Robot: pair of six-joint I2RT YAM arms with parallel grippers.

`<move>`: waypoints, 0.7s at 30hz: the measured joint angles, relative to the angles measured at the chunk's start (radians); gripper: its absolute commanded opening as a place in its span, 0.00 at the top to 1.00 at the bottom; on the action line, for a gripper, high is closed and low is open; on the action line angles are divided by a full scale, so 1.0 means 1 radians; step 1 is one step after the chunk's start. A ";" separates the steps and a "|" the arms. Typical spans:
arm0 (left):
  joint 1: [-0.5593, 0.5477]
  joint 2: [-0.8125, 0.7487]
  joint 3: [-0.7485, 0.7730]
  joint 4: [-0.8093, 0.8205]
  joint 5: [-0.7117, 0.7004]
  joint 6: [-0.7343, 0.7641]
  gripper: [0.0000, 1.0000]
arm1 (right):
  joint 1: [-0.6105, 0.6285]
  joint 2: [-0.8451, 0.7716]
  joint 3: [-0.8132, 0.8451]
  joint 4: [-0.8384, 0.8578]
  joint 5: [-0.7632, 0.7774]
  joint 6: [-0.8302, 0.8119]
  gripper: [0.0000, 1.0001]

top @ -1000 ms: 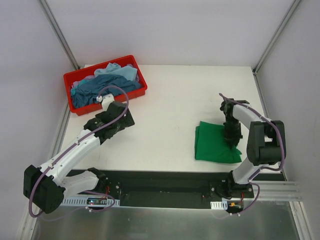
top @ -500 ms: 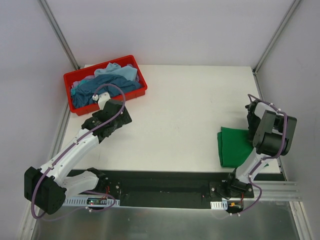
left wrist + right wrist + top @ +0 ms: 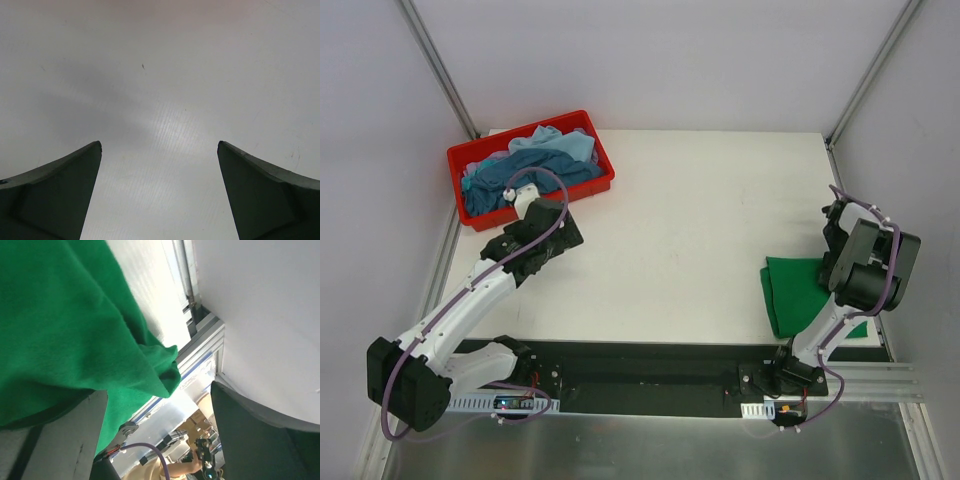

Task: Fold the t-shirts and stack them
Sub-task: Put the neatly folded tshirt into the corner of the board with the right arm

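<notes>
A bright green t-shirt lies folded at the table's right near edge, with part of it under my right arm. In the right wrist view the green t-shirt fills the left side. My right gripper stands open there, with a loose corner of the cloth between the spread jaws, gripped by neither. A dark teal-blue t-shirt and a pale blue t-shirt lie crumpled in the red bin. My left gripper hovers just in front of the bin. The left gripper is open over bare table.
The white table is walled by panels at the back and on both sides. An aluminium rail runs along the table's right edge, close to the green shirt's corner. The arms' black base plate lines the near edge.
My right gripper dragged the green t-shirt right to the table's right edge, then opened and let it go. The left gripper moved slightly toward the bin.
</notes>
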State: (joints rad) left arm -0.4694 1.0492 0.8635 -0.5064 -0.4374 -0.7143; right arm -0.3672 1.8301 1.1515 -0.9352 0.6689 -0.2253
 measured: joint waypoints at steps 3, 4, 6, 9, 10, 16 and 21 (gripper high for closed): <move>0.000 0.000 0.006 0.000 0.024 0.000 0.01 | -0.001 -0.005 0.023 -0.011 0.016 0.017 0.05; 0.000 0.000 0.008 0.000 0.033 0.000 0.01 | -0.001 -0.015 0.029 -0.012 0.016 0.024 0.02; 0.000 -0.001 0.014 0.001 0.051 -0.001 0.01 | -0.001 -0.068 0.038 -0.010 0.002 0.039 0.04; 0.000 -0.011 0.015 0.000 0.081 0.000 0.01 | -0.001 -0.231 0.041 0.013 -0.064 0.061 0.04; 0.000 -0.016 0.015 0.000 0.092 0.000 0.01 | -0.001 -0.314 0.040 0.034 -0.094 0.070 0.04; 0.000 -0.102 0.015 0.000 0.126 0.000 0.01 | -0.003 -0.876 -0.095 0.297 -0.282 0.139 0.04; 0.000 -0.199 0.005 0.001 0.140 0.000 0.01 | -0.003 -1.180 -0.320 0.496 -0.559 0.200 0.04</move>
State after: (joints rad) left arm -0.4690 0.8505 0.8680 -0.5056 -0.2977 -0.7143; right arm -0.3698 0.6502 0.8318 -0.4393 0.1097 -0.0250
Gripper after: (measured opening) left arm 0.990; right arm 0.964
